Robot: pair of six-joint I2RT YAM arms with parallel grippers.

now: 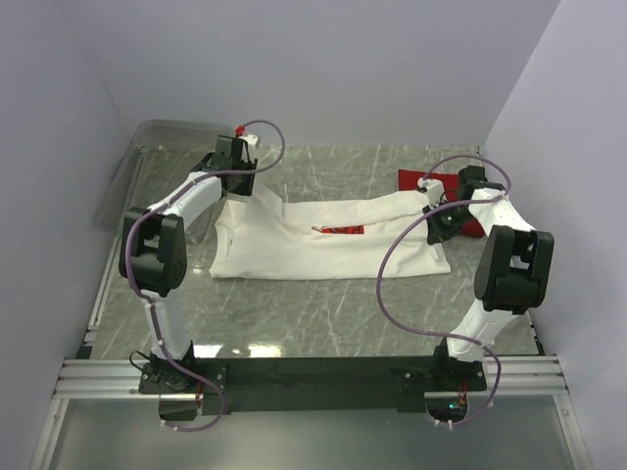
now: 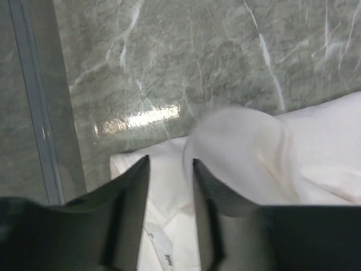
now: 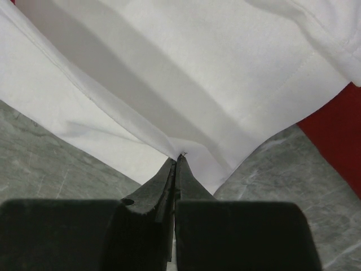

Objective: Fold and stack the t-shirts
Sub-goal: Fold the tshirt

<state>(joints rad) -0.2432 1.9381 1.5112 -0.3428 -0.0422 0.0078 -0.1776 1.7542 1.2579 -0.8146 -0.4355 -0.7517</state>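
Top external view: white t-shirt (image 1: 294, 250) lies spread across the middle of the table (image 1: 323, 313), nearer its far edge. Red t-shirt (image 1: 411, 179) sits at the far right corner. Right gripper (image 3: 176, 161) is closed tight on the white hem. Left gripper (image 2: 171, 164) has its jaws narrowly parted over the shirt's left end, apparently pinching nothing. For a clean fold, the left gripper should first seize the matching edge, then both should carry the cloth level and together.
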